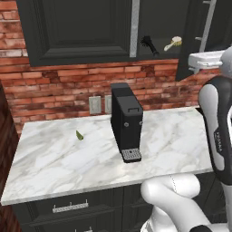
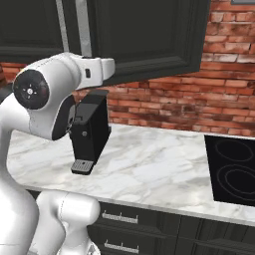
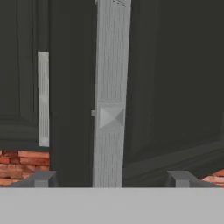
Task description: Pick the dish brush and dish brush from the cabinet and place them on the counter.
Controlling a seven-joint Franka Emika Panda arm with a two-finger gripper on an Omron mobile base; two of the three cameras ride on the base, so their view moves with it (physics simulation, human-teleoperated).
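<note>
Two brushes, black (image 1: 147,44) and cream (image 1: 173,43), lie in the open cabinet (image 1: 81,31); gripper (image 3: 111,179) jaws apart around its handle (image 3: 111,87); coffee machine (image 1: 126,121) on counter (image 1: 59,158).

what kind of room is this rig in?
A kitchen, rendered. Marble counter against a brick wall, a dark wall cabinet above it, a coffee machine on the counter, and a cooktop set into it.

Rendered kitchen, marble counter (image 1: 59,158), brick wall (image 1: 68,86), dark cabinet (image 1: 77,31), coffee machine (image 1: 126,122), cooktop (image 2: 234,169)
</note>
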